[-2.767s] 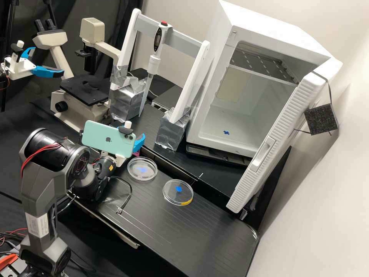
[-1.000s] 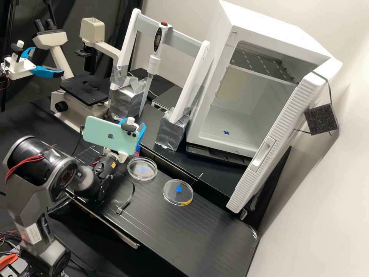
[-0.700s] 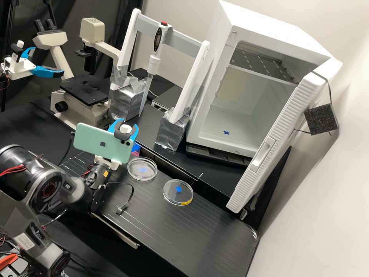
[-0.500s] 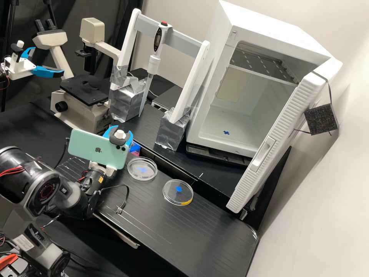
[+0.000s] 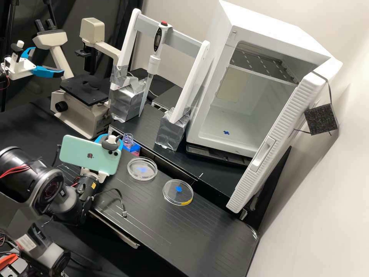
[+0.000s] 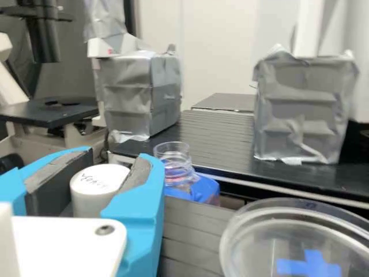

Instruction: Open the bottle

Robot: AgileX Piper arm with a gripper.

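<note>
High view, clock centred on the petri dish (image 5: 142, 177) nearer the bottle (image 5: 128, 141): we've got that bottle at eleven, microscope (image 5: 78, 111) farther out between ten and eleven, pipette (image 5: 154, 64) on its stand (image 5: 188, 43) at twelve, incubator (image 5: 269, 29) at two, second petri dish (image 5: 175, 198) at four.

Handwriting (image 6: 98, 182) on white cap (image 6: 86, 200); fruit-shaped logo (image 5: 90, 156) on mint phone (image 5: 77, 153); small label (image 5: 26, 243) on grey arm (image 5: 50, 188).
</note>
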